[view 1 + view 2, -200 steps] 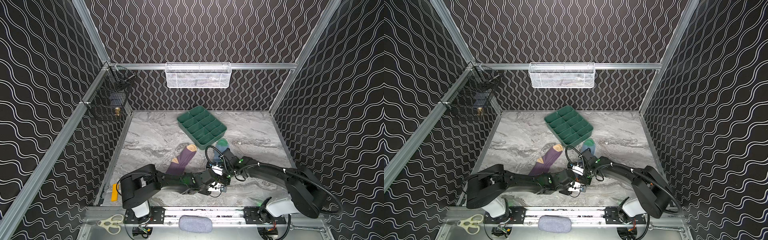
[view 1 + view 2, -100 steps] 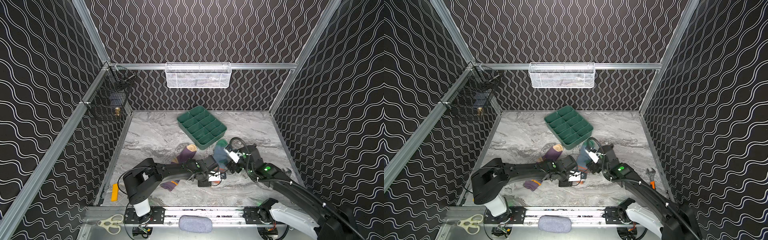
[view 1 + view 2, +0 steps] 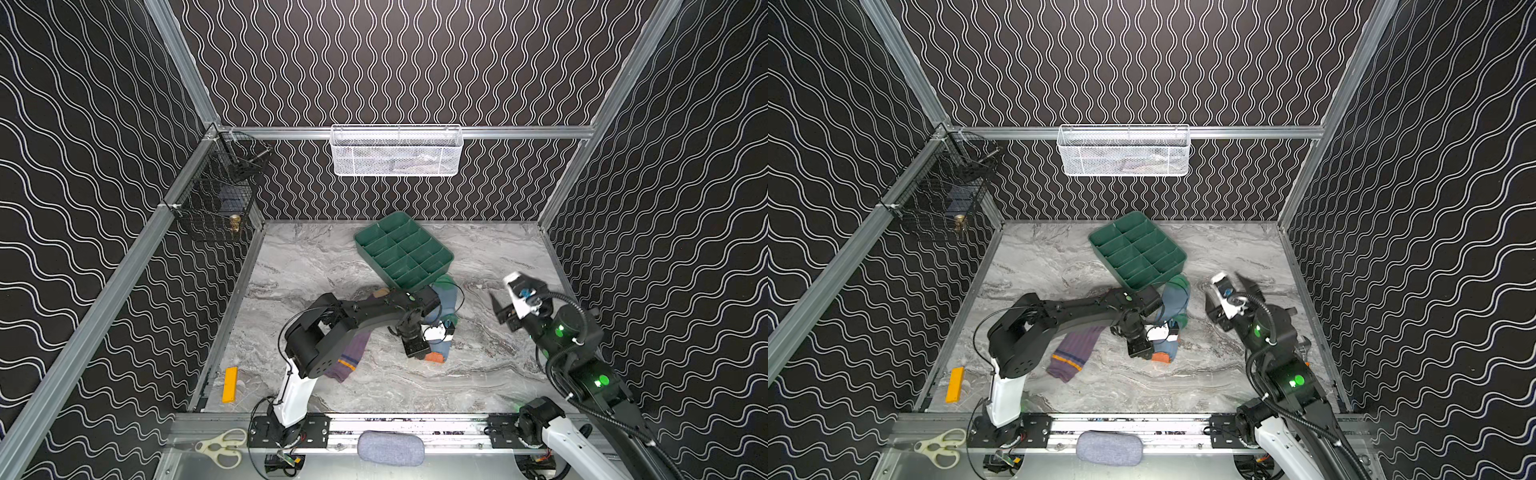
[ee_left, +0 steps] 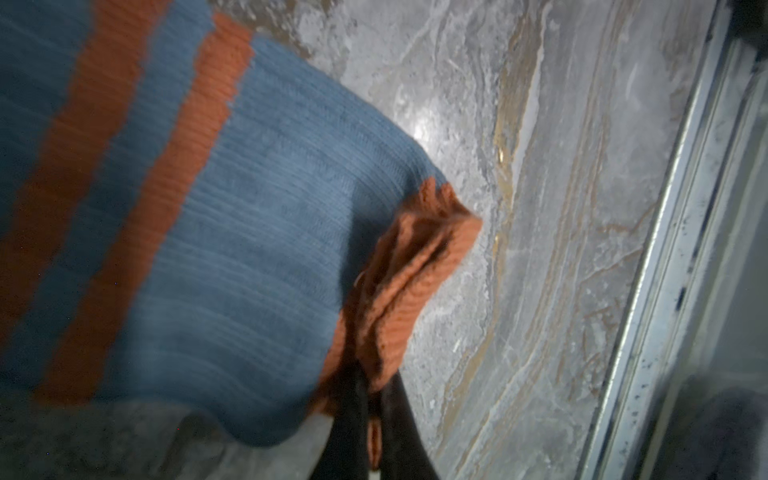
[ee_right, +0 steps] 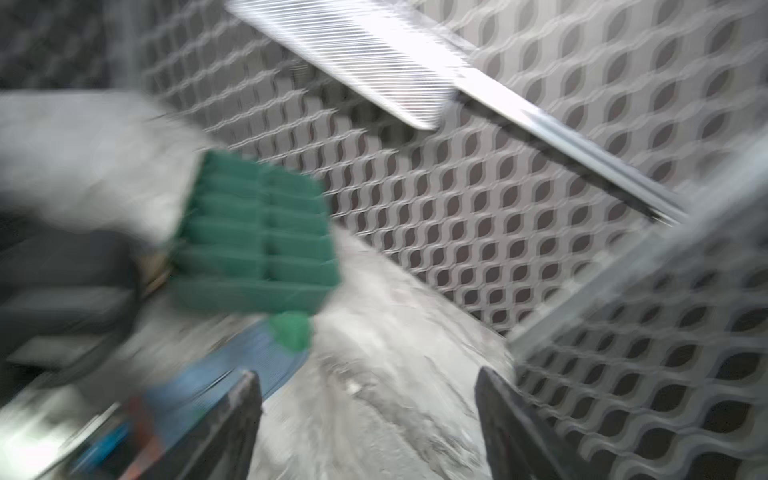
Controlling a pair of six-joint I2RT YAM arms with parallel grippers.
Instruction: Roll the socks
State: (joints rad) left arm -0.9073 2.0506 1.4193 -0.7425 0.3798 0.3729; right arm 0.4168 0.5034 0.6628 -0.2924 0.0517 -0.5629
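The light blue sock lies stretched out just in front of the green tray, its green toe toward the tray. My left gripper is shut on its orange cuff, which is pinched between the two black fingers just above the marble. The purple sock lies flat under the left arm, striped cuff toward the front. My right gripper hangs open and empty above the table, to the right of the blue sock.
A green divided tray sits at the back middle. A white mesh basket hangs on the back wall and a black wire basket on the left wall. An orange block, scissors and a grey pad lie along the front.
My right gripper has opened, let go of the blue sock and drawn back up and to the right. The left gripper has kept its hold on the cuff and stayed low over the table.
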